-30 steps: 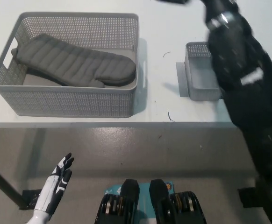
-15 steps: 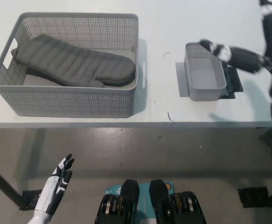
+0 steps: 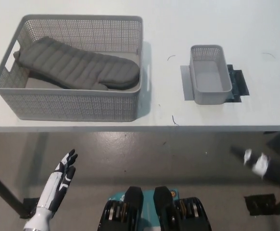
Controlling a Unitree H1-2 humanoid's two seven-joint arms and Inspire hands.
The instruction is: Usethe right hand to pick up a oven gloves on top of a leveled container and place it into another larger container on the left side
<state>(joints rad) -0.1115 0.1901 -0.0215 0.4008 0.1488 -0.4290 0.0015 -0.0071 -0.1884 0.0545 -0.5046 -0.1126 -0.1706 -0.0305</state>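
Your oven glove point(image 3: 77, 70) lies flat inside the large perforated grey basket point(image 3: 72, 103), its cuff towards the basket's left end and its rounded tip towards the right wall. No hand touches it.

Your right hand point(image 3: 260, 164) shows only as a blurred black shape with white patches at the lower right, below the front edge of the white counter point(image 3: 164, 33). It is too smeared for you to tell whether its fingers are apart or together. Another dark blur sits at the right border, level with the counter.

From that right hand, the small grey basket point(image 3: 209, 74) sits up and to the left, on the counter, with nothing visible inside it. It rests on a black mat point(image 3: 238, 82) that sticks out along its right side. The large basket with the glove is much farther left of the hand, well apart from the small one, with bare counter between them.

Your white left hand point(image 3: 63, 175) rests at the lower left, below the counter's edge and over the grey floor point(image 3: 154, 154), fingers straight and together and holding nothing. The large basket lies above it.
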